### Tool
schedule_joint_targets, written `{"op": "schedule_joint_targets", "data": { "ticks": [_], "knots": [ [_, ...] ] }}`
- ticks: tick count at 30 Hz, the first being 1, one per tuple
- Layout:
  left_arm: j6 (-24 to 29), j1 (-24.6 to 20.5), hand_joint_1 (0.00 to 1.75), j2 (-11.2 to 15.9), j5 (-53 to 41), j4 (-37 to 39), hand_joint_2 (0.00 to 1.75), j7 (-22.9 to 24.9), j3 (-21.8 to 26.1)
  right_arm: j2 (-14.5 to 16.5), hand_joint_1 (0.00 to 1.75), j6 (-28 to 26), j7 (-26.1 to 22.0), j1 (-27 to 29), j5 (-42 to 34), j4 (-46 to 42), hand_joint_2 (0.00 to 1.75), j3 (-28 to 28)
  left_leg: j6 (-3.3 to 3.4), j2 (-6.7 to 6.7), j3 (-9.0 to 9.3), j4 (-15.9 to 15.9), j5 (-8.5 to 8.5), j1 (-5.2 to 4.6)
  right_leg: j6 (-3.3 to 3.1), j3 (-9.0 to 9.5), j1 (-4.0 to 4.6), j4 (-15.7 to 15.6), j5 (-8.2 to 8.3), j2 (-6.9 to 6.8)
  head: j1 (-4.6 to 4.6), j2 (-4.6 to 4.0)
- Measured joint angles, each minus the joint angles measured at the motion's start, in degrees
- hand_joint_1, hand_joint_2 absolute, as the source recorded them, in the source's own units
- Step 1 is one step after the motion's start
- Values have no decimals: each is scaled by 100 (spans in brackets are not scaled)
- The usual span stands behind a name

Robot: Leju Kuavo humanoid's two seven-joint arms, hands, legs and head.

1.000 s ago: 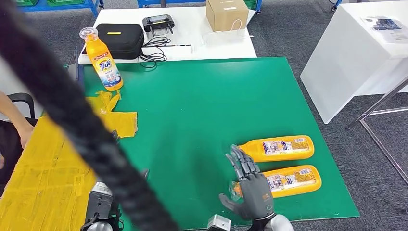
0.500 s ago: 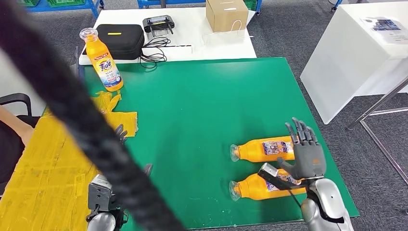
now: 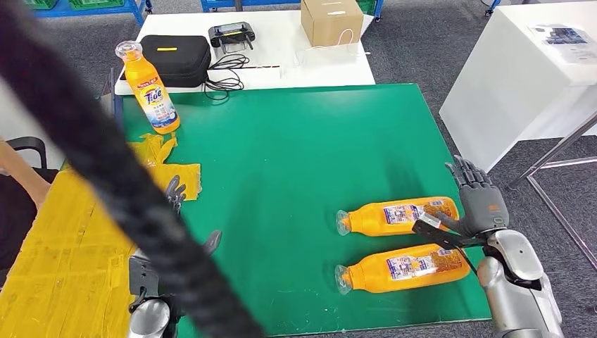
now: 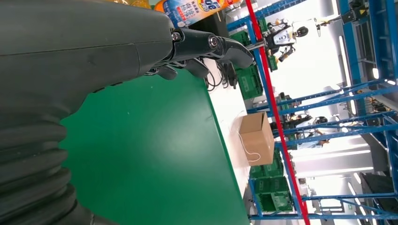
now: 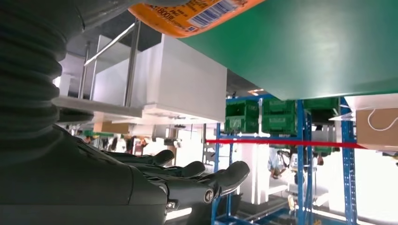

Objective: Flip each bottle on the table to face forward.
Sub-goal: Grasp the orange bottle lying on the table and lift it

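Head view, green table mat (image 3: 296, 148). Two orange bottles lie on their sides at the near right of the mat, parallel to each other, clear caps pointing left and bases pointing right. The farther lying bottle (image 3: 398, 215) shows a white label with blue and red print along its upper side; the nearer lying bottle (image 3: 401, 268) carries a similar label and sits just beside it without touching.

A third orange bottle (image 3: 149, 88) stands upright at the far left corner of the mat, clear cap on top, its blue and white label facing the camera.

The right hand (image 3: 477, 203) hovers at the right end of the farther lying bottle, near its base, fingers spread and extended, holding nothing; contact with the bottle cannot be told. The right wrist view shows the same fingers (image 5: 206, 176) stretched out and apart.

The left hand (image 3: 177, 201) sits at the near left, over the mat edge beside the yellow sheet (image 3: 63, 246), partly hidden by a thick black cable (image 3: 105, 162); its visible fingers (image 4: 220, 47) are apart and hold nothing.

Beyond the mat, a white table (image 3: 281, 49) bears a black case (image 3: 176, 58) and a cardboard box (image 3: 331, 20).
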Motion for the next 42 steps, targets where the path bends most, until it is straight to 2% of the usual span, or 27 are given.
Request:
{"op": "schedule_joint_targets", "data": {
  "ticks": [5,8,18,27,35,36,37,40,41,42],
  "knots": [
    [-33,-122,0,0,71,110,175,-73,52,-330,0,1041,-552,7,-715,184,175,68,0,-3,2,0,0,0,0,5,0,-1,0,-4,1,0],
    [-47,-223,0,0,112,189,175,-102,85,-534,0,1363,-685,125,-867,283,175,257,1,-5,0,0,0,-2,0,8,-2,0,0,-6,2,0],
    [-98,-423,0,-25,149,364,175,-119,106,-534,0,1314,-735,-222,-842,757,175,1231,0,-2,5,0,2,-1,2,7,1,2,2,-6,-1,0],
    [-100,-471,0,-31,152,420,175,-121,108,-507,0,1265,-737,-415,-842,915,175,1552,1,-3,0,0,1,-3,3,7,-1,2,1,-7,1,0],
    [-111,-478,0,-73,158,427,175,-127,110,-289,0,556,-194,-915,-255,1300,175,2148,2,-3,4,0,5,-1,2,8,0,2,1,-7,0,0],
    [-111,-478,0,-75,158,427,175,-127,111,-256,7,525,-134,-984,-170,1373,175,2215,3,-3,4,0,6,-1,2,8,1,3,1,-7,-1,0],
    [-113,-477,0,-76,158,427,175,-128,111,-228,25,508,-74,-1053,-80,1449,175,2276,3,-3,4,0,7,-1,2,8,1,3,1,-7,-1,0],
    [-124,-478,0,-79,158,428,175,-128,112,-168,128,499,122,-1318,201,1779,175,2469,3,-1,5,0,6,-1,2,8,1,4,1,-5,1,0],
    [-127,-478,0,-81,160,429,175,-129,112,-152,150,500,188,-1421,295,1921,175,2543,3,0,6,0,6,-1,2,8,1,3,1,-5,1,0],
    [-130,-479,0,-84,162,432,175,-129,111,-138,157,501,252,-1522,386,2066,175,2616,3,0,6,0,6,-1,2,8,0,3,1,-5,1,0]
  ]
}}
